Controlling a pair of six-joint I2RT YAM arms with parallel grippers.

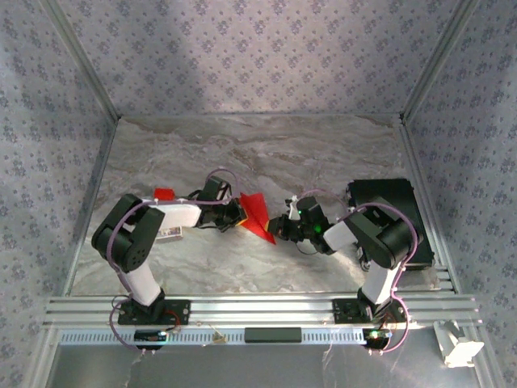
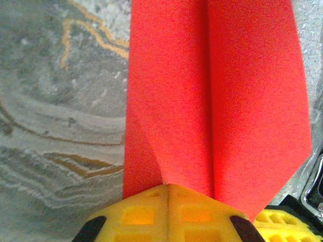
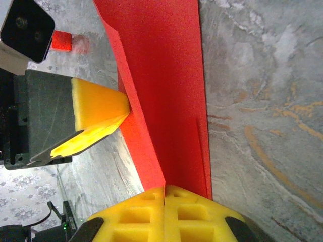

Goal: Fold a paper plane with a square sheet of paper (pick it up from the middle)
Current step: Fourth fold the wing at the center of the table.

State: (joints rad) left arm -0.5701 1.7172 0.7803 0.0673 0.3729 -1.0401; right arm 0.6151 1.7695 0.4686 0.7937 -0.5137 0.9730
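The counter (image 1: 242, 153) carried both arms at its near edge, with the left arm (image 1: 137, 234) and the right arm (image 1: 380, 234) reaching inward toward each other. The paper plane (image 1: 257, 217) lay directly between the two sets of jaws and was in contact with both, so neither arm was the nearer one. The left jaws were fully closed, their yellow pads (image 2: 151, 214) pressed together on the near edge of the red paper. The right jaws were likewise fully closed, their pads (image 3: 151, 217) meeting on the paper's near end. From the right wrist, the paper ran straight ahead of the right jaws, and one left pad (image 3: 98, 108) touched its left face further along. In the overhead view the long axis ran crosswise to the line joining the jaws, with the pointed end toward the arm bases. Any coming move would probably depend on both grips acting along that shared axis. The paper was bright red, plain and matte, folded into a narrow tapering shape with a sharp centre crease and overlapping flaps. Whether it rested on the counter or was lifted clear could not be determined. A small red piece (image 1: 164, 194) lay behind the left jaws, apart from the work.
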